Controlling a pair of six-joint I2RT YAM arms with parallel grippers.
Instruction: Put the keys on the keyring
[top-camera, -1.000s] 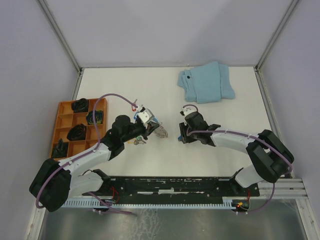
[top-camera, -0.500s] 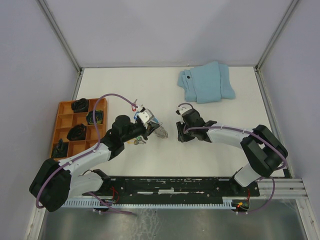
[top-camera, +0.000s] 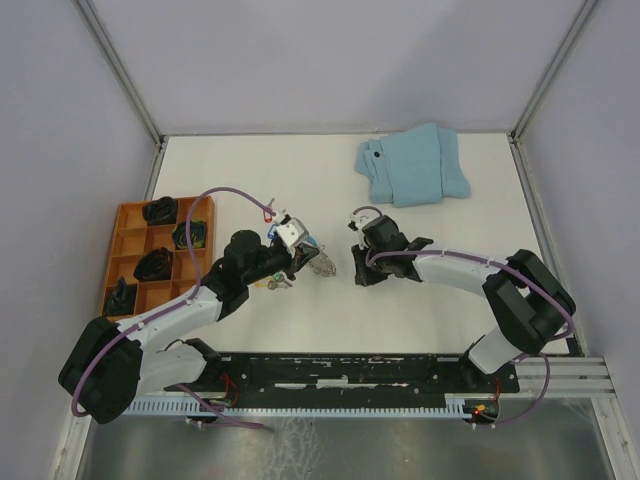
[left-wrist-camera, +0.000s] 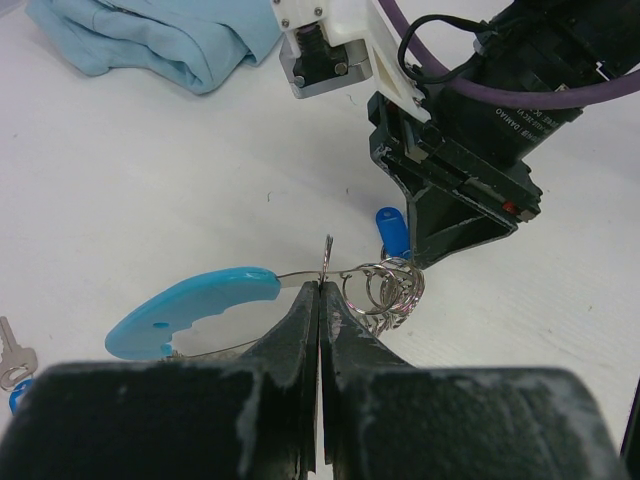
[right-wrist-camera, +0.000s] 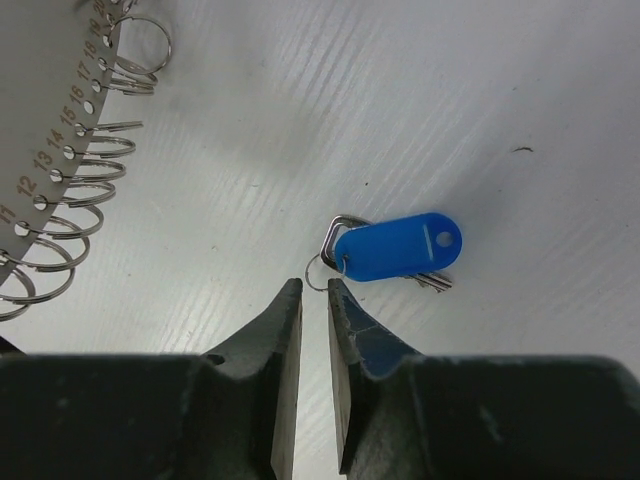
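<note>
Blue-tagged key near strip numbered 11–16

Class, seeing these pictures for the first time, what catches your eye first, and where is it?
At centre, the left gripper pinches the keyring by the wire beside its bright blue section. Just to its right, the right gripper, jaws nearly closed, hangs close by a blue-tagged key. An orange tray sits far left.

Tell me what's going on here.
The left tool is shut on the wire of the large keyring with the bright blue curved plastic section, which has several small metal rings hanging on it. The right tool, jaws slightly apart, points at a silver key with a blue oblong tag lying on the white table, not gripping it yet.
</note>
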